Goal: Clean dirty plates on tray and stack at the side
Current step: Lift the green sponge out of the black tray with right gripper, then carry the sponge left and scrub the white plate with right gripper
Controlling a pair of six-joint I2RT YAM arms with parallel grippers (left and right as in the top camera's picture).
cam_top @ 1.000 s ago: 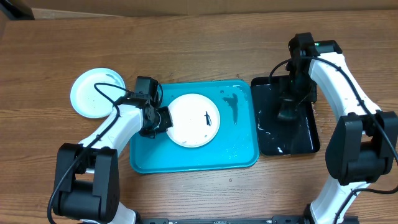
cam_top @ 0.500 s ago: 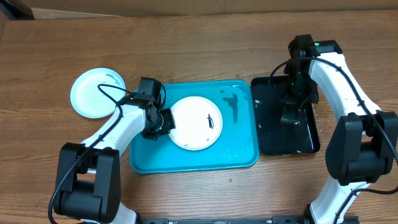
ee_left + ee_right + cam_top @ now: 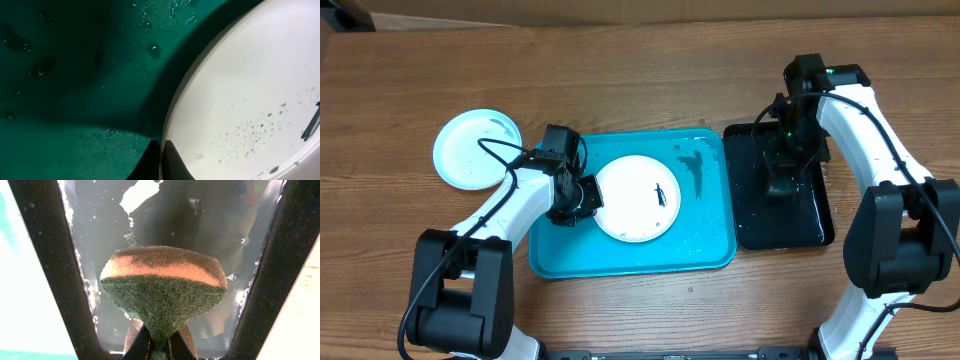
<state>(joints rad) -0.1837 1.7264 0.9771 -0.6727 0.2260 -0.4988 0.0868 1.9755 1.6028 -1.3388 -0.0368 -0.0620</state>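
A white plate [image 3: 638, 198] with a dark smudge [image 3: 657, 192] lies on the turquoise tray [image 3: 705, 240]. My left gripper [image 3: 582, 195] is shut on its left rim. In the left wrist view the fingertips [image 3: 161, 162] pinch the edge of the plate [image 3: 250, 100] over the wet tray [image 3: 75, 75]. A light blue plate [image 3: 473, 150] rests on the table left of the tray. My right gripper [image 3: 782, 182] hangs over the black tray, shut on a green and orange sponge [image 3: 162, 285], with the gripper [image 3: 159, 347] pinching the sponge's middle.
The narrow glossy black tray [image 3: 780, 225] holds a film of water and stands right of the turquoise tray, almost touching it. Its dark rim [image 3: 50, 255] frames the sponge in the right wrist view. Bare wooden table [image 3: 640, 80] lies behind both trays.
The left gripper has nudged the white plate slightly to the right and toward the front on the tray. The right gripper with the sponge has shifted only slightly over the black tray.
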